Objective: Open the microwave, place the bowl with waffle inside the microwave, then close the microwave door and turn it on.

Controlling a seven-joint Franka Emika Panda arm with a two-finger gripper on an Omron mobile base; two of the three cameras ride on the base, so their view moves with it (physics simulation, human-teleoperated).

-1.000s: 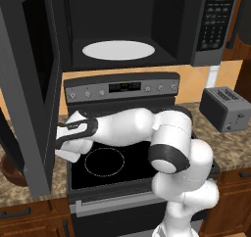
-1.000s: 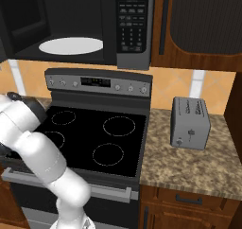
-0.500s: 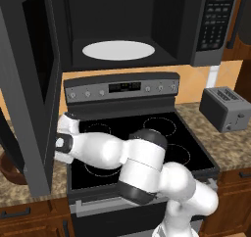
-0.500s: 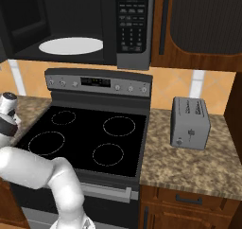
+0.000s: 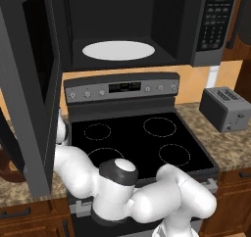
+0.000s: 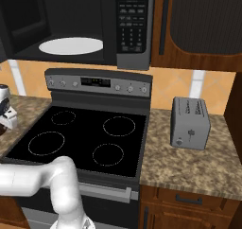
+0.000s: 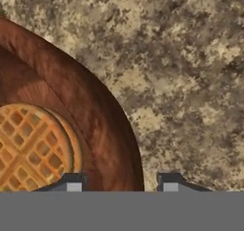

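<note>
In the hand view the reddish-brown wooden bowl (image 7: 95, 115) lies on the speckled counter, with the golden grid-patterned waffle (image 7: 28, 146) inside it. My gripper (image 7: 122, 183) hangs just above the bowl's right rim. One fingertip (image 7: 74, 182) is over the inside wall and the other is outside over the counter. The jaws are partly narrowed and small gaps still show on both sides of the rim. The microwave (image 5: 211, 25) stands open above the stove, its door (image 5: 29, 84) swung out to the left and its white turntable plate (image 5: 118, 50) bare. A sliver of the bowl (image 5: 7, 165) peeks out behind the door.
The black stove (image 5: 142, 138) with ring-marked burners lies below the microwave. A grey toaster (image 5: 226, 108) stands on the counter to the right. The open door hangs between the base and the bowl's corner of the counter (image 7: 190, 82). My arm reaches left under it.
The arm has swung left and down past the open door to the bowl. The jaws have drawn closer together around the rim.
</note>
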